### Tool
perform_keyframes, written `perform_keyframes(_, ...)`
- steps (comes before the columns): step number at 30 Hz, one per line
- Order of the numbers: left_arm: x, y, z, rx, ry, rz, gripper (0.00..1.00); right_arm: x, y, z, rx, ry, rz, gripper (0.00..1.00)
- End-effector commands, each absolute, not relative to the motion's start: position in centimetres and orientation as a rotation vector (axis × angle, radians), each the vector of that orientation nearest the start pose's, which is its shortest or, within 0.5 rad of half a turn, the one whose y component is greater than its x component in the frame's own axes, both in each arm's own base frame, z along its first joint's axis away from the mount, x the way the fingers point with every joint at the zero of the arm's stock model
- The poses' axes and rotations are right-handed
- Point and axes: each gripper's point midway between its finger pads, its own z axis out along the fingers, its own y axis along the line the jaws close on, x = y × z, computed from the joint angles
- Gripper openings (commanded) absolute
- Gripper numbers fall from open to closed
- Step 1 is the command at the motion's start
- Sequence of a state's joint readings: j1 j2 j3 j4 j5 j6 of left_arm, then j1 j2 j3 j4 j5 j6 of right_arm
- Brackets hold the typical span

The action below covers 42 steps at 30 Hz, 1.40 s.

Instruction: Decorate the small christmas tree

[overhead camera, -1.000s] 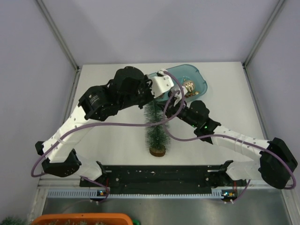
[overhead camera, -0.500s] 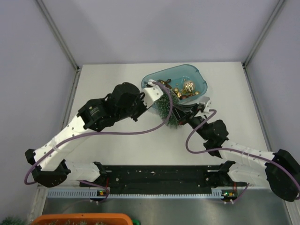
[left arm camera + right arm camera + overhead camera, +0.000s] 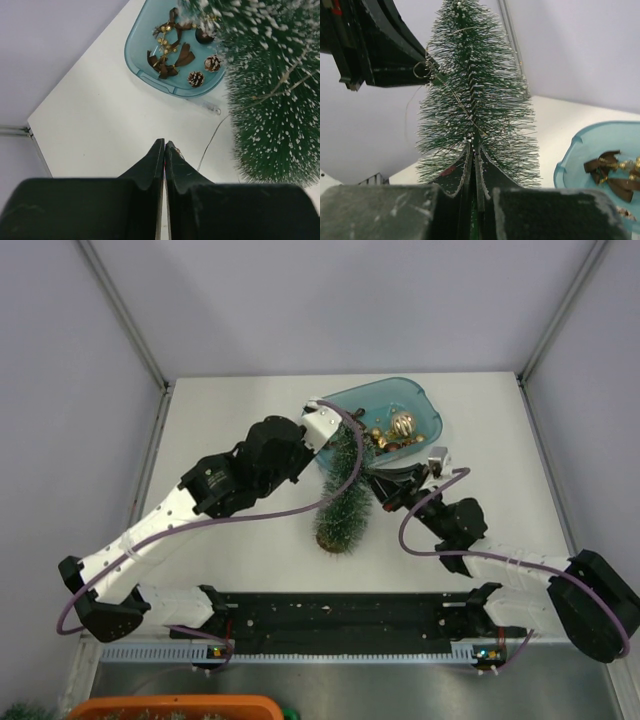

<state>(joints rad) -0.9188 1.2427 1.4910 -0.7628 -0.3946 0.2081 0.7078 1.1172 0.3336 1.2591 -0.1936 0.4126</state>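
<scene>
The small christmas tree (image 3: 345, 502) leans in mid-table, its top toward the tray and its brown base (image 3: 330, 540) near me. My right gripper (image 3: 372, 488) is shut on its lower trunk among the bristles, as the right wrist view (image 3: 474, 145) shows. A thin wire (image 3: 455, 95) winds round the tree (image 3: 475, 75). My left gripper (image 3: 330, 440) is beside the treetop. In the left wrist view it (image 3: 165, 145) is shut on the wire (image 3: 210, 145), which runs to the tree (image 3: 270, 100).
The translucent blue tray (image 3: 430, 405) lies behind the tree, holding a gold ball (image 3: 402, 424), brown bows (image 3: 167, 55) and pine cones (image 3: 196, 78). A black rail (image 3: 350, 615) runs along the near edge. An orange bin (image 3: 175, 705) sits below it.
The tree stood upright a second ago, was tipped toward the tray, and now leans with its base nearer me. The left gripper has moved toward the tray's left end, and the right arm has shifted.
</scene>
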Motion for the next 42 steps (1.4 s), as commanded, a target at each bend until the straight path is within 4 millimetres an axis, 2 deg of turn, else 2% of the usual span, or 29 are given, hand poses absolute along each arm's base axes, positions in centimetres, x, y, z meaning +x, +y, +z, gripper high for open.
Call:
perform_keyframes(1, 27.6, -21.1, 33.9, 0.73, 1.832, -0.022, 0.1, 21.5, 25.4, 33.7, -0.341, 0.912, 1.2, 0.0)
perform_keyframes(2, 27.5, -20.8, 33.1, 0.726, 1.852, -0.021, 0.12, 21.3, 25.5, 33.7, -0.349, 0.909, 1.211, 0.0)
perform_keyframes(3, 27.4, -20.7, 32.6, 0.731, 1.864, -0.029, 0.17, 21.2, 25.5, 33.6, -0.357, 0.908, 1.22, 0.0)
perform_keyframes(4, 27.4, -20.5, 32.1, 0.732, 1.878, -0.035, 0.29, 21.2, 25.6, 33.5, -0.36, 0.909, 1.227, 0.0)
perform_keyframes(6, 27.3, -19.9, 31.1, 0.706, 1.904, -0.023, 0.45, 21.1, 25.6, 33.2, -0.364, 0.91, 1.239, 0.0)
perform_keyframes(9, 27.6, -19.1, 30.1, 0.675, 1.934, -0.031, 0.45, 20.6, 25.8, 33.0, -0.385, 0.905, 1.26, 0.0)
perform_keyframes(11, 28.3, -18.2, 30.3, 0.604, 1.954, -0.044, 0.47, 20.3, 25.9, 33.1, -0.396, 0.896, 1.276, 0.0)
perform_keyframes(12, 28.7, -17.5, 30.5, 0.544, 1.97, -0.051, 0.56, 20.1, 26.0, 33.0, -0.406, 0.896, 1.282, 0.0)
perform_keyframes(14, 29.5, -16.6, 31.3, 0.492, 1.983, -0.068, 0.61, 20.1, 26.1, 33.0, -0.415, 0.897, 1.288, 0.0)
perform_keyframes(16, 29.7, -15.9, 32.1, 0.439, 1.99, -0.096, 0.69, 20.1, 26.2, 32.8, -0.418, 0.902, 1.29, 0.0)
perform_keyframes(17, 29.6, -15.7, 32.3, 0.438, 1.986, -0.105, 0.7, 20.1, 26.1, 33.0, -0.421, 0.898, 1.29, 0.0)
perform_keyframes(18, 29.4, -15.4, 32.6, 0.431, 1.979, -0.11, 0.75, 20.0, 26.2, 32.9, -0.424, 0.9, 1.295, 0.0)
perform_keyframes(19, 29.2, -15.0, 32.9, 0.418, 1.967, -0.107, 0.9, 20.0, 26.2, 33.0, -0.433, 0.894, 1.296, 0.0)
perform_keyframes(20, 28.9, -14.7, 33.3, 0.404, 1.954, -0.108, 0.99, 19.8, 26.4, 33.1, -0.448, 0.891, 1.304, 0.0)
perform_keyframes(25, 27.3, -12.8, 35.0, 0.371, 1.889, -0.121, 0.99, 19.4, 26.9, 33.4, -0.485, 0.888, 1.324, 0.0)
perform_keyframes(29, 26.1, -10.8, 38.1, 0.296, 1.82, -0.13, 0.99, 19.6, 27.0, 33.4, -0.488, 0.903, 1.314, 0.0)
perform_keyframes(33, 24.5, -10.2, 39.5, 0.381, 1.774, -0.134, 0.99, 19.9, 26.9, 33.7, -0.478, 0.905, 1.302, 0.0)
perform_keyframes(37, 21.7, -11.6, 39.1, 0.571, 1.762, -0.233, 0.99, 19.9, 26.9, 33.7, -0.48, 0.912, 1.294, 0.0)
perform_keyframes(39, 19.8, -13.5, 38.3, 0.708, 1.738, -0.357, 0.99, 20.0, 26.9, 33.7, -0.48, 0.916, 1.297, 0.0)
perform_keyframes(42, 18.1, -15.9, 37.0, 0.851, 1.722, -0.499, 0.99, 20.0, 27.0, 33.8, -0.483, 0.915, 1.299, 0.0)
